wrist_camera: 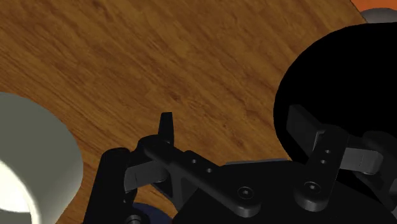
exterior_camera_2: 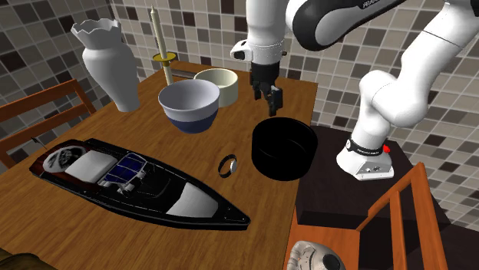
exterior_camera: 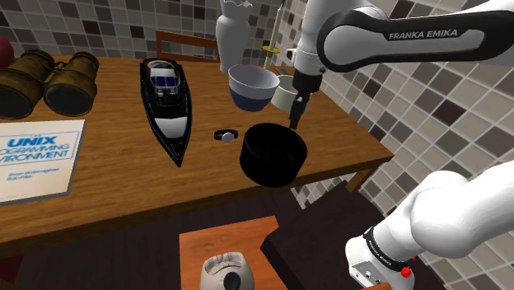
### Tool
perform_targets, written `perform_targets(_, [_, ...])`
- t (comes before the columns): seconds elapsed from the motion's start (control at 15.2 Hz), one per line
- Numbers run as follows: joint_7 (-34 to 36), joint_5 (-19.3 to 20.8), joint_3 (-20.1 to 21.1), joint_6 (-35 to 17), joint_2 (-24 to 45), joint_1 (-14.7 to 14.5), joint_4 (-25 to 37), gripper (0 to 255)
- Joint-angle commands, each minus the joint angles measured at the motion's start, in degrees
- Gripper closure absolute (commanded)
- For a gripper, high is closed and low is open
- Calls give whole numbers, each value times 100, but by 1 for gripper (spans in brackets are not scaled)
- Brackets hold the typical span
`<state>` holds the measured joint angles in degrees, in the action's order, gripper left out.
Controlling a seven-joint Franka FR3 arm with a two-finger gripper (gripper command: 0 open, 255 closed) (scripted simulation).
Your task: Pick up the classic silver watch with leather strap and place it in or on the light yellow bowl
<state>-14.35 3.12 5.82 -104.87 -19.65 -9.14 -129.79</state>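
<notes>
In the shoulder view the binoculars [exterior_camera: 41,81] and a book [exterior_camera: 33,156] lie at the left end of the wooden table [exterior_camera: 115,198], and next comes the long model boat [exterior_camera: 169,107]. The watch [exterior_camera: 225,135] lies low on the wood between the boat and the round black pot [exterior_camera: 273,154]. It is close to the pot, but I judge it is not touching it. To the right and further back stand the blue and white bowl [exterior_camera: 253,86] and, just beside it, the pale cream bowl [exterior_camera: 286,92], which is the goal. The claw [exterior_camera: 294,119] hangs above the table between the cream bowl and the black pot, well apart from the watch. In the wrist view its two fingers stand wide apart and there is nothing between them, so it holds nothing. The step in hand, as I judge, is the reach to the watch. To do it well, the claw should first travel over the pot high enough not to hit the rim, and stop directly above the watch. Then it should go straight down with the fingers on both sides of the watch's narrow part. The watch is thin, so the fingertips must come almost to the wood before they close, and they must not push it against the pot or the boat.
</notes>
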Motion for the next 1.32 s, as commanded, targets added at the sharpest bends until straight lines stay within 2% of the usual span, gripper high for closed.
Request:
perform_targets(0.0, [-156, -33, 86, -221, 241, -123, 154, 0])
perform_targets(0.79, [-999, -26, 306, -1201, 1623, -1127, 1320, 0])
perform_targets(1.06, [-1285, 1, 523, -1447, 2014, -1320, 1717, 0])
perform_targets(1.25, [-1281, 19, 528, -1596, 2083, -1323, 1643, 0])
